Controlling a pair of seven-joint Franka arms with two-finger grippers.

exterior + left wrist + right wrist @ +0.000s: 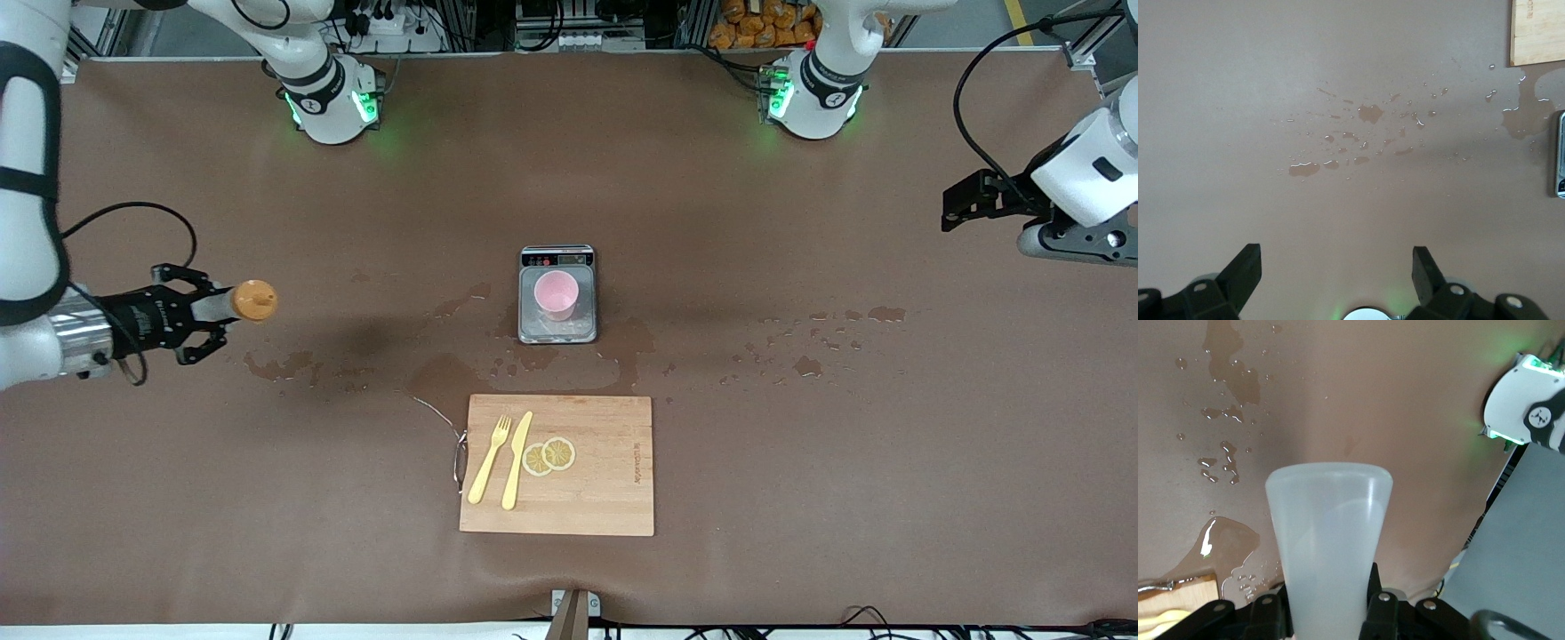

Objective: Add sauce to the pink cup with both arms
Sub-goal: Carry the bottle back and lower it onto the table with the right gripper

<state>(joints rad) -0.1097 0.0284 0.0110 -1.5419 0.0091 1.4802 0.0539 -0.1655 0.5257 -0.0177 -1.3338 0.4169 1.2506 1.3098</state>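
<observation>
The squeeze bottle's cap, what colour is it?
Orange: the sauce bottle's cap shows best in the front view, held in the right pincer.

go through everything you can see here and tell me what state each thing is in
sauce bottle: held off the table, orange cap on.
right gripper: shut on the bottle.
left gripper: open, empty, waiting over bare table.
pink cup: upright on the scale.
scale: carrying the cup.
table: wet with splashes.

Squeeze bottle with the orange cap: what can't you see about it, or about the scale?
- Translucent greyish squeeze bottle with orange cap: any sauce inside; its body looks empty in the right wrist view.
- Steel scale's display numbers: too small in the front view.
- Pale-pink round cup's contents: too small to tell.
</observation>
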